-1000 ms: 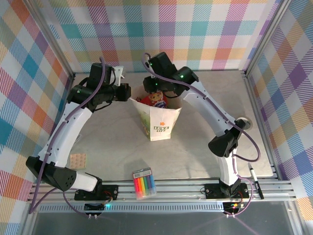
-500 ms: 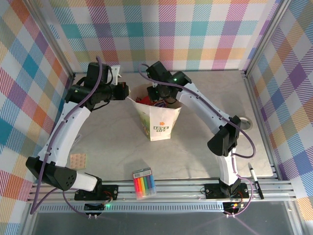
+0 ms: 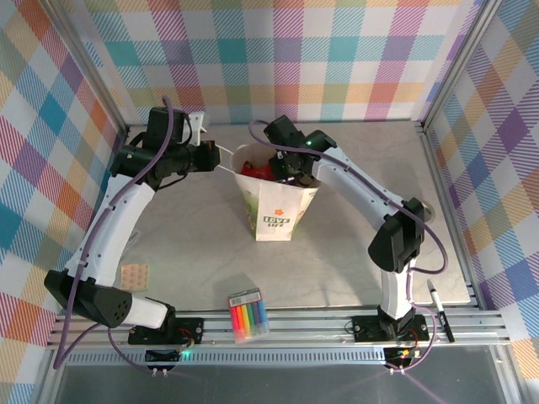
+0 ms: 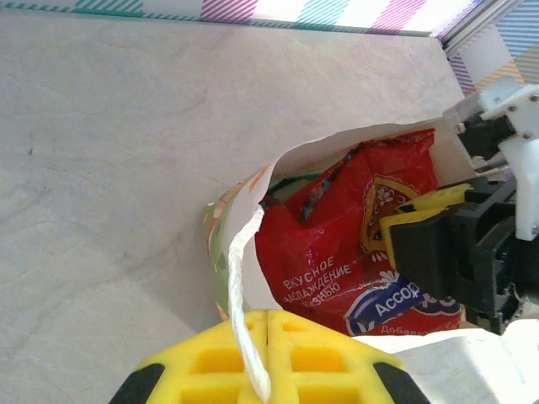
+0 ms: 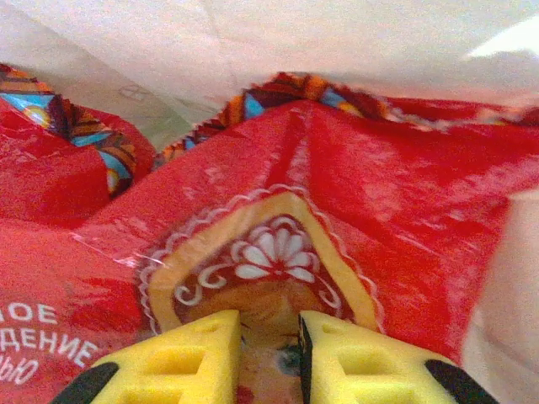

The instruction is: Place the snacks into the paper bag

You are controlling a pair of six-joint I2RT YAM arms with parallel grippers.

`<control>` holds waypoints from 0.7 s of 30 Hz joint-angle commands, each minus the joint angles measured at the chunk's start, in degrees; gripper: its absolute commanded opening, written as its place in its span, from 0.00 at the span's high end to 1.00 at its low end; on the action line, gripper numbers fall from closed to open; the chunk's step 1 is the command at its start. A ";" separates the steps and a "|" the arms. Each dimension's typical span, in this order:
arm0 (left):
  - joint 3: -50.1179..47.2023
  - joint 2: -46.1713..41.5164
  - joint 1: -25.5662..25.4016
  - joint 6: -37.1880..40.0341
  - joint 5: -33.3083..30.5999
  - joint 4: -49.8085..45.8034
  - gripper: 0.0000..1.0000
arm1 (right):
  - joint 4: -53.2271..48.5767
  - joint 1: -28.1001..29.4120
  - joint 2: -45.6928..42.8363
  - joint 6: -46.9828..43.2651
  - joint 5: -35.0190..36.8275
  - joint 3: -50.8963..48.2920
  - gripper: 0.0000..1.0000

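Observation:
The white flower-print paper bag (image 3: 276,210) stands upright mid-table, its mouth held wide. My left gripper (image 3: 212,157) is shut on the bag's twisted white handle (image 4: 238,278), pulling it to the left; its yellow fingertips (image 4: 210,362) are pressed together round the cord. The large red snack packet (image 4: 337,252) sits in the bag's mouth, inside the white rim (image 4: 354,139). My right gripper (image 5: 269,353) reaches down into the bag (image 3: 290,172) and is part open at the red packet (image 5: 337,194). Other snacks lower in the bag are mostly hidden.
A clear pack of rainbow markers (image 3: 248,316) lies near the front rail. A black pen (image 3: 439,310) rests at the front right, and a tan pad (image 3: 134,274) lies at the left. Plaid walls enclose the table on three sides.
My right gripper has gone down and to the right, into the bag's mouth. The left gripper kept hold of the handle and drew it slightly left.

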 commanded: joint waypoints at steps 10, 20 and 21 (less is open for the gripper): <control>-0.52 -2.49 1.11 0.18 5.27 1.55 0.75 | -0.47 -0.69 -7.48 -0.12 -1.77 6.42 0.72; 1.27 -1.25 -0.90 -0.13 5.07 1.19 0.49 | 1.20 -0.69 -16.16 -1.04 -0.73 5.51 0.53; 1.47 -1.44 -1.09 -0.08 2.10 0.44 0.45 | 1.89 -0.73 -17.21 -1.86 1.12 4.59 0.51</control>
